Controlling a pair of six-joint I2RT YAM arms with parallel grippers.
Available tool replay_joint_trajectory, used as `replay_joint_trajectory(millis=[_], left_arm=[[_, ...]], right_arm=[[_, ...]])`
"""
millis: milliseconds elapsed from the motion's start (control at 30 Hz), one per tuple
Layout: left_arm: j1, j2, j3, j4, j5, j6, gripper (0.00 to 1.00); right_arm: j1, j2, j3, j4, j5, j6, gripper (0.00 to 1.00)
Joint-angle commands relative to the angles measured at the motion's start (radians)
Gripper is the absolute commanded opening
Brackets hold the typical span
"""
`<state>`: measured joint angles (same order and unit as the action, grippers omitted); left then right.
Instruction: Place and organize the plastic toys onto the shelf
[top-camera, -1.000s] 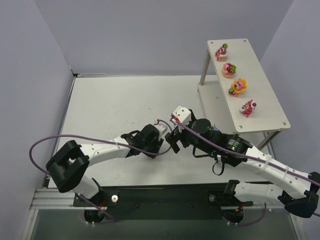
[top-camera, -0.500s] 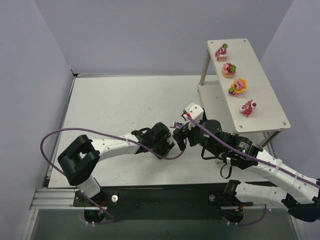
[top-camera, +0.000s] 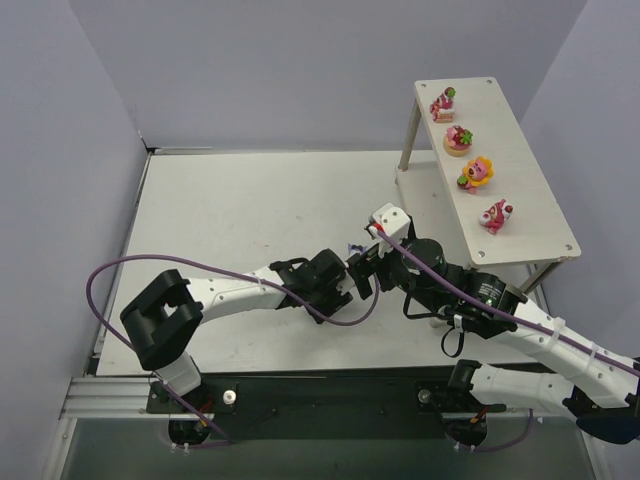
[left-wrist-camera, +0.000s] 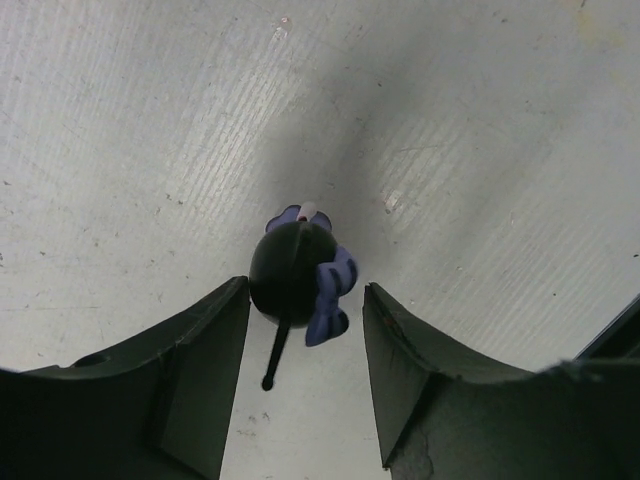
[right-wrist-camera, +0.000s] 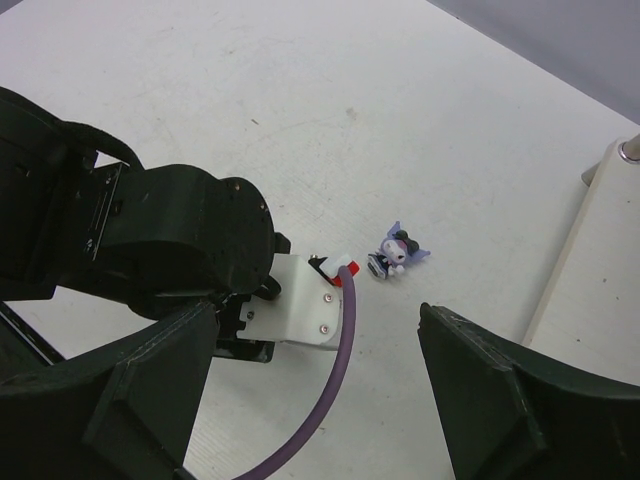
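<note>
A dark blue-purple toy (left-wrist-camera: 298, 272) with a purple bow stands on the white table right at the tips of my left gripper (left-wrist-camera: 305, 289). The jaws stand slightly open around it, with a gap showing on the bow side. From the right wrist it shows as a small purple figure (right-wrist-camera: 395, 250) just beyond the left wrist's white housing (right-wrist-camera: 310, 300). My right gripper (right-wrist-camera: 318, 312) hangs wide open above that housing, holding nothing. From above, the toy (top-camera: 354, 247) sits by both grippers. Several bright toys (top-camera: 476, 172) line the shelf's top board (top-camera: 525, 165).
The shelf's lower board (top-camera: 428, 200) and a leg (right-wrist-camera: 630, 150) lie just right of the toy. A purple cable (top-camera: 200, 264) loops over the left arm. Grey walls close off the table at the left and back.
Both grippers have shifted right across the table towards the shelf. My left jaws, shut before, have parted slightly from the dark toy, which now stands on the table.
</note>
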<state>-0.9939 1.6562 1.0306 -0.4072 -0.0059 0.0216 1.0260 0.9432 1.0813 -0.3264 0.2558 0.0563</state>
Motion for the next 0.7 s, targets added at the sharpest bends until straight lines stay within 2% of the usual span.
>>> replay_joint_trajectory(millis=[0, 100, 333, 533, 667], left_arm=[[-0.005, 0.007, 0.040, -0.007, -0.028, 0.015, 0.63], [-0.005, -0.004, 0.039, -0.004, -0.032, 0.017, 0.72], [-0.005, -0.045, 0.028, 0.016, -0.040, 0.011, 0.84], [-0.003, -0.157, -0.045, 0.070, -0.043, -0.018, 0.89], [0.003, -0.306, -0.115, 0.094, -0.048, -0.092, 0.91]], right_arm=[[-0.009, -0.001, 0.039, 0.000, 0.036, 0.008, 0.84], [-0.010, 0.002, 0.039, 0.000, 0.039, 0.010, 0.84], [-0.014, -0.004, 0.042, -0.005, 0.043, 0.013, 0.84], [-0.036, -0.012, 0.071, -0.033, 0.025, 0.031, 0.86], [-0.087, 0.002, 0.117, -0.040, -0.077, 0.042, 0.87]])
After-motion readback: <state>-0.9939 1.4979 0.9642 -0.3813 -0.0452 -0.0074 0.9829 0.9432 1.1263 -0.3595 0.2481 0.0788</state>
